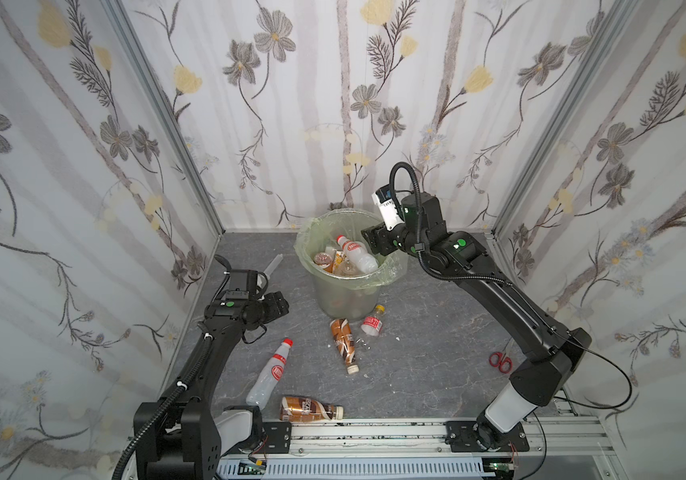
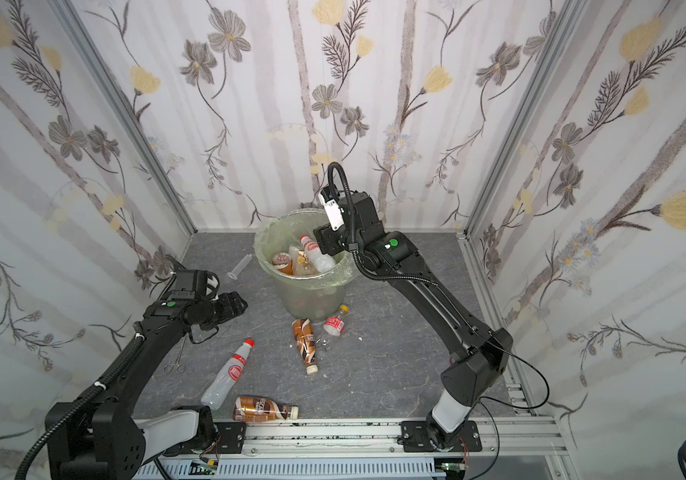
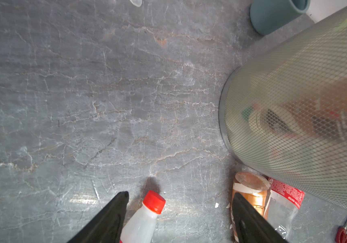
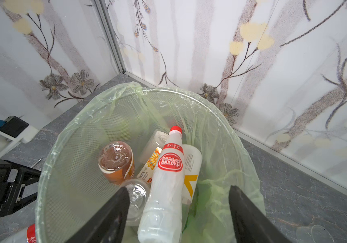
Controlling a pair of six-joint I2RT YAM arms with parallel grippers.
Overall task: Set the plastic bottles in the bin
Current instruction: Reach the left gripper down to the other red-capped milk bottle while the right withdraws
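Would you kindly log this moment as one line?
right gripper: open above bin | white bottle: in bin | left gripper: open, empty | four bottles outside

White bottle (image 4: 166,189), red oval label: 原磨豆奶饮料.

bin (image 1: 335,291) — grey-green mesh | bottle (image 1: 269,376) — milky, red-capped | table (image 1: 424,324) grey, veined | walls (image 1: 333,104) floral

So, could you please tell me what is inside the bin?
On top in the bin lie a white red-capped bottle, a copper-brown bottle, a clear bottle and a flat white bottle. Whatever lies beneath them is covered.
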